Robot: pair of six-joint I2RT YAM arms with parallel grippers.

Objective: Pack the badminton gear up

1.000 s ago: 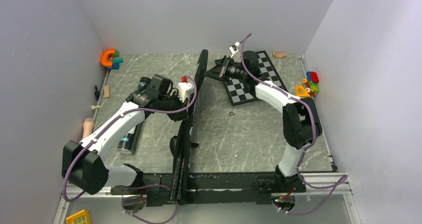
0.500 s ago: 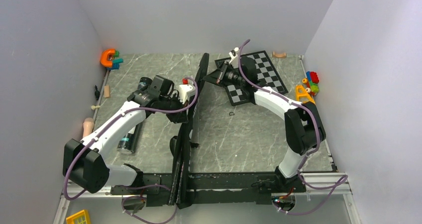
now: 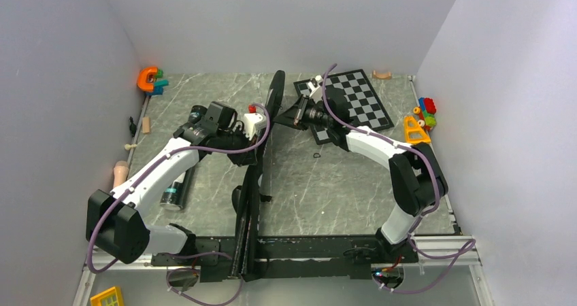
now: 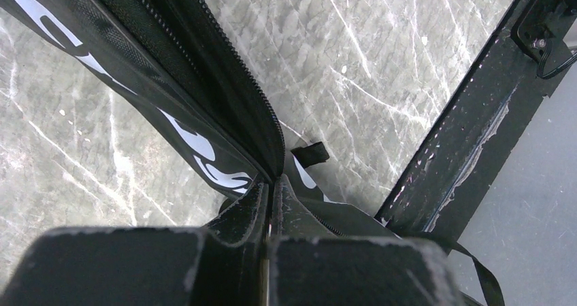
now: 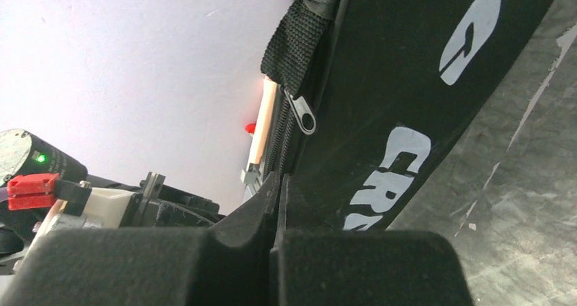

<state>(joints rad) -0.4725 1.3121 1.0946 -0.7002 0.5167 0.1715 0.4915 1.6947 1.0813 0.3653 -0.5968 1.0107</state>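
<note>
The black racket bag (image 3: 249,214) with white lettering stands on its edge, running from the back of the table to the near rail. My left gripper (image 3: 260,145) is shut on the bag's zipper edge (image 4: 262,115) about halfway along; in the left wrist view its jaws (image 4: 272,187) pinch the fabric. My right gripper (image 3: 284,113) is shut on the same bag's edge nearer the far end. In the right wrist view it (image 5: 280,180) sits just below the zipper pull (image 5: 306,120). A dark tube (image 3: 173,192) lies on the table under the left arm.
A chessboard (image 3: 354,98) lies at the back right behind the right arm. Colourful toys sit at the back left (image 3: 151,80) and along the right edge (image 3: 420,117). Wooden pieces (image 3: 120,173) lie by the left wall. The black frame rail (image 4: 463,156) runs along the near edge.
My right arm has shifted a little toward the near side and its jaws have stayed shut on the bag's edge. The left arm has held still.
</note>
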